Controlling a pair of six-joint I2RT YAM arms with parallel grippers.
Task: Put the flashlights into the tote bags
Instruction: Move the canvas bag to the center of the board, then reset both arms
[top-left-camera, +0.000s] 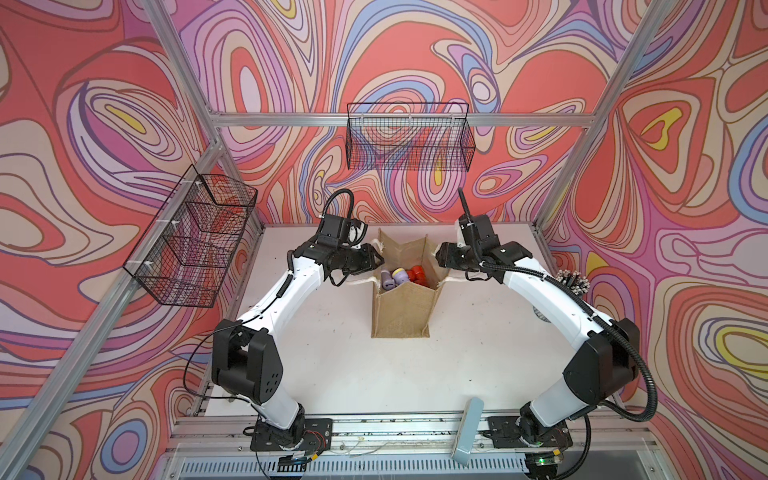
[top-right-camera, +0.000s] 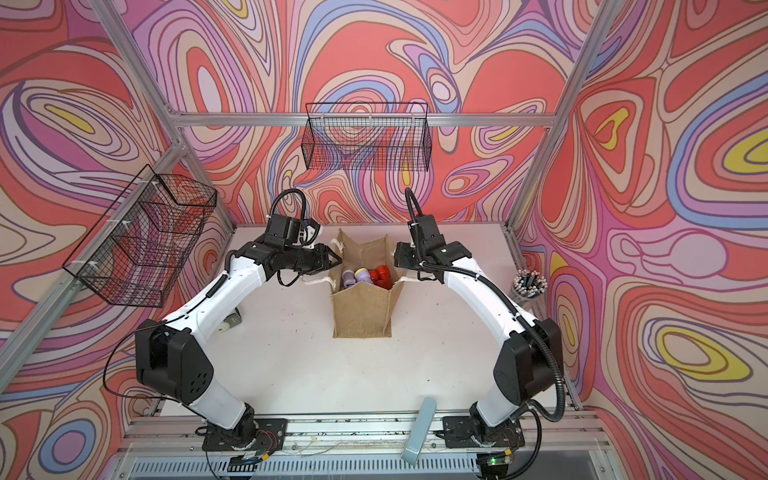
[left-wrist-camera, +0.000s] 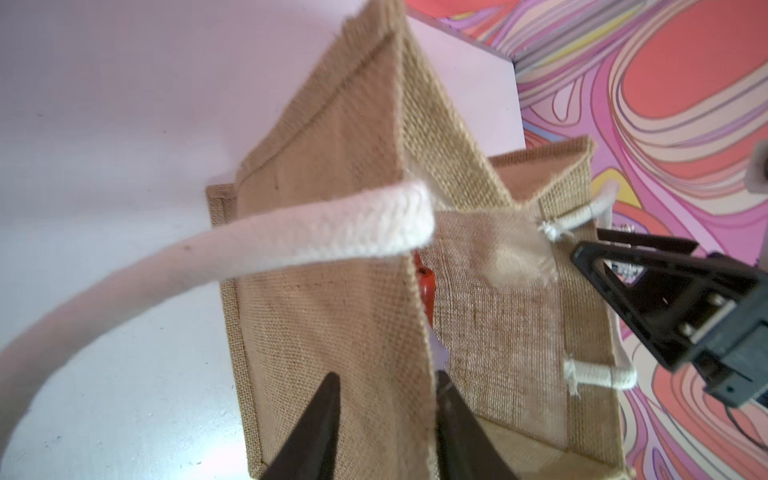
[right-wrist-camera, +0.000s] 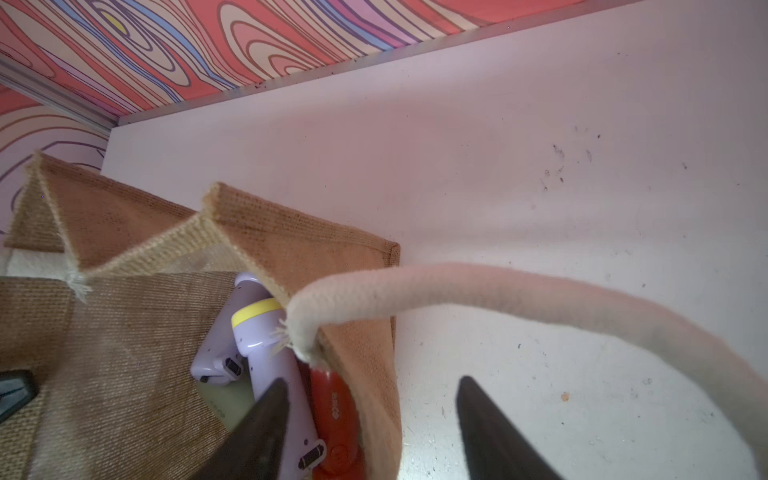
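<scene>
In both top views the burlap tote bag (top-left-camera: 401, 309) stands upright on the white table (top-left-camera: 332, 353), with lilac and red flashlights (top-left-camera: 402, 275) inside it

Left wrist view: the left gripper (left-wrist-camera: 387, 374), jaws apart, straddles a bag wall

Right wrist view: the right gripper (right-wrist-camera: 374, 379), jaws wide, straddles the opposite wall near a rope handle (right-wrist-camera: 498, 291)

2 white-shelled arms (top-left-camera: 282, 295) with black joint housings (top-left-camera: 249, 365), black ribbed cables (top-left-camera: 649, 382), black wedge-shaped hand fingers (left-wrist-camera: 316, 432).
</scene>
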